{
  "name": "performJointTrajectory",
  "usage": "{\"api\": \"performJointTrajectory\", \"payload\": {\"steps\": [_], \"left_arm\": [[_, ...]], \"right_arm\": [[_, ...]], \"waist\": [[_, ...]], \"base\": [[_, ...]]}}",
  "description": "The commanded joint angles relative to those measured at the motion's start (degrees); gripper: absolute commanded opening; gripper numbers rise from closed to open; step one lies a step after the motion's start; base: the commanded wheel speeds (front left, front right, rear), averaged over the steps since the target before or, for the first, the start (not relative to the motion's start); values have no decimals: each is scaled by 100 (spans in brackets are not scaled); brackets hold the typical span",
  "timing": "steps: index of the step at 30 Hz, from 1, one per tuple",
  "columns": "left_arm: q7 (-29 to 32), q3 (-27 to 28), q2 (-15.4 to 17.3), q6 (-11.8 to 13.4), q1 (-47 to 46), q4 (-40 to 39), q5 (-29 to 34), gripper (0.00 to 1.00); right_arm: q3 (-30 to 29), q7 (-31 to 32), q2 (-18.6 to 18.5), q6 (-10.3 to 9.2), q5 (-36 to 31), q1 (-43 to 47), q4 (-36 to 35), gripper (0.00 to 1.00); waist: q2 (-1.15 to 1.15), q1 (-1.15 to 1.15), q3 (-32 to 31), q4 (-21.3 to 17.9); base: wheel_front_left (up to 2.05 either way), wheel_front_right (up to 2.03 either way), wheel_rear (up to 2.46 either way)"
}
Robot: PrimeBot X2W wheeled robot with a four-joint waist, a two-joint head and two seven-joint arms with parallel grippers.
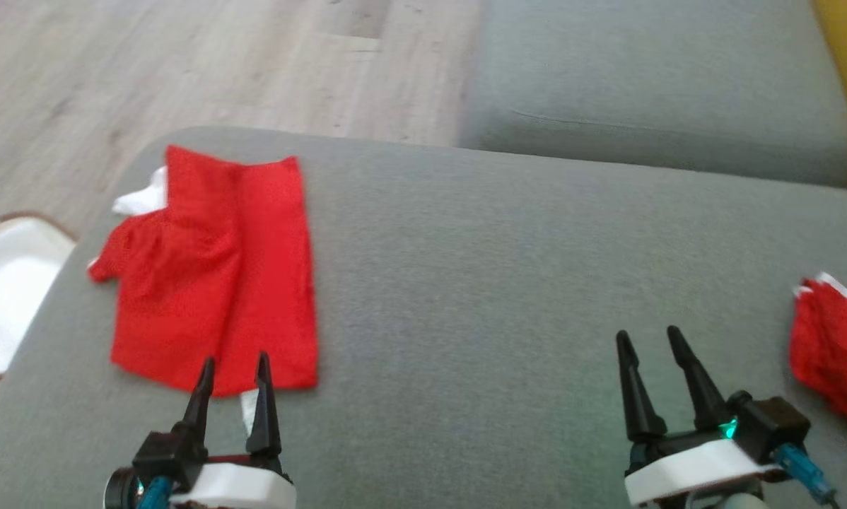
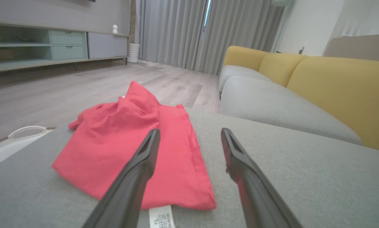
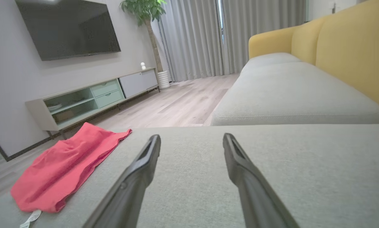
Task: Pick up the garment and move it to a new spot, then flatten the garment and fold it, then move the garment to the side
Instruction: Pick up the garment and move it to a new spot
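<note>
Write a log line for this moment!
red garment: folded, on grey cushion | left hand: open, empty, by garment's edge | right hand: open, empty

Your left tool (image 1: 235, 358) and right tool (image 1: 647, 333) each have two long, tapered black fingers (image 1: 637, 396), a white wrist housing (image 1: 685, 470) and a teal cable plug (image 1: 802, 466). A green light (image 1: 729, 428) glows on the right.

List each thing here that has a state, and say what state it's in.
red garment: folded, lying loose on the grey cushion
left tool: open, empty, at the garment's near edge
right tool: open, empty, over bare cushion
second red garment: crumpled, at the right, untouched
</note>
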Motion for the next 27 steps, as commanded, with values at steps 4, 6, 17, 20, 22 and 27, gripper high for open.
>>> {"api": "performJointTrajectory", "payload": {"steps": [4,6,17,20,22,27], "left_arm": [[-55,287,1,-8,-172,-171,108,100],[-55,330,1,-17,-155,-176,131,100],[-55,443,1,-66,-114,-204,198,100],[-55,463,1,-67,-108,-212,205,100],[-55,480,1,-70,-110,-217,199,100],[-55,515,1,-75,-115,-245,189,100]], "right_arm": [[293,-69,-29,-4,77,-86,-206,100],[358,-69,-29,-4,98,-75,-214,100],[481,-69,-29,-4,210,-59,-240,100],[501,-69,-29,-4,219,-65,-241,100],[514,-69,-29,-4,225,-70,-240,100],[539,-69,-29,-4,226,-90,-266,100]], "waist": [[0,0,-64,435],[0,0,-72,540],[0,0,-85,804],[0,0,-83,798],[0,0,-79,786],[0,0,-44,716]], "base": [[0,0,0],[0,0,0],[0,0,0],[0,0,0],[0,0,0],[0,0,0]]}}
